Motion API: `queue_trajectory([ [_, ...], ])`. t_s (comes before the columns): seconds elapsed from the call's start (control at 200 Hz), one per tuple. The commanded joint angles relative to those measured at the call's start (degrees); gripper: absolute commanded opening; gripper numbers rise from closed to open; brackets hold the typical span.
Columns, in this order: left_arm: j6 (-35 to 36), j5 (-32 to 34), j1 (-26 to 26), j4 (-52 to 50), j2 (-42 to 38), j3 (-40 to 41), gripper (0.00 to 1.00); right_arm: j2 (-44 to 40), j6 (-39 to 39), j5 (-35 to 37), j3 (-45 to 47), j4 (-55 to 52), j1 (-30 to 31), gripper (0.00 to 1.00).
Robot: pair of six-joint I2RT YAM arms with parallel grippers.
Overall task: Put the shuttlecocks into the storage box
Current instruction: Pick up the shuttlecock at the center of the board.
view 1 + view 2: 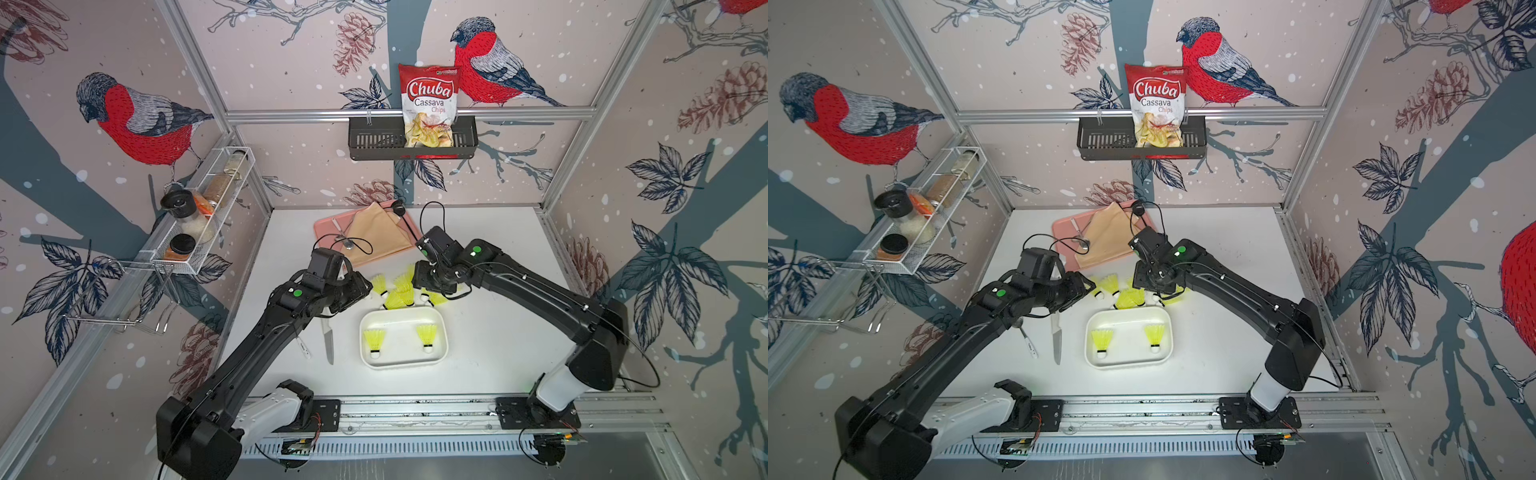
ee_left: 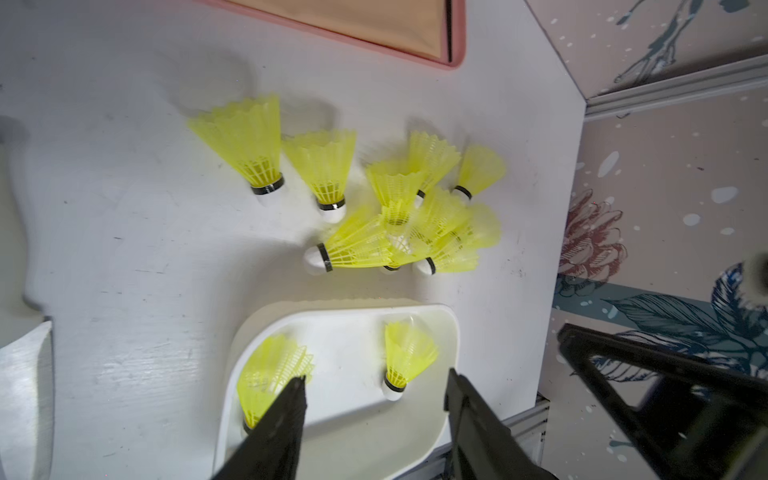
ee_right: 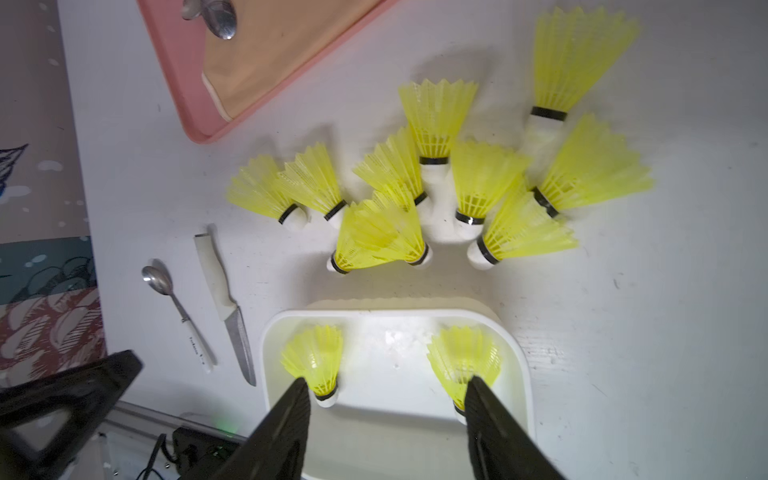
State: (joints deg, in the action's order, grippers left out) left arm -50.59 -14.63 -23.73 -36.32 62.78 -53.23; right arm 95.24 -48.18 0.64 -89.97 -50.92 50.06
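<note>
The white storage box (image 1: 402,360) sits at the table's middle front, with two yellow-green shuttlecocks (image 1: 373,338) (image 1: 427,336) lying in it on their sides. Several more shuttlecocks (image 1: 398,291) lie in a loose pile on the table just behind the box, some overlapping (image 3: 436,195). My left gripper (image 2: 376,378) hovers at the pile's left side, open with nothing between its fingers. My right gripper (image 3: 387,380) hovers over the pile's right side, open too and holding nothing. Both wrist views look down past the fingers onto the box (image 2: 353,415) (image 3: 395,407).
A knife (image 1: 328,340) and a spoon (image 1: 1027,340) lie left of the box. Behind the pile is a pink tray (image 1: 328,226) with a tan cloth (image 1: 378,237) and a spoon. A black basket (image 1: 374,143) with a chips bag hangs on the back wall. A wire spice rack (image 1: 199,216) hangs on the left wall.
</note>
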Motion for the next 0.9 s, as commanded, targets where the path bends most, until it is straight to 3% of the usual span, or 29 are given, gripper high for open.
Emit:
queue_trajectory([
  [0.0,-0.7,1.6,1.7,4.2,2.1,3.7,0.55,3.2,7.9,-9.7,-2.1,6.4,-2.2,0.63],
  [0.38,-1.2,0.9,3.8,17.3,16.5,8.0,0.51,16.5,13.2,-24.8,-4.7,16.5,-6.4,0.63],
  [0.896,0.0,3.3,3.8,22.0,27.1,5.7,0.45,22.9,12.8,-28.3,-6.4,18.7,-8.3,0.62],
])
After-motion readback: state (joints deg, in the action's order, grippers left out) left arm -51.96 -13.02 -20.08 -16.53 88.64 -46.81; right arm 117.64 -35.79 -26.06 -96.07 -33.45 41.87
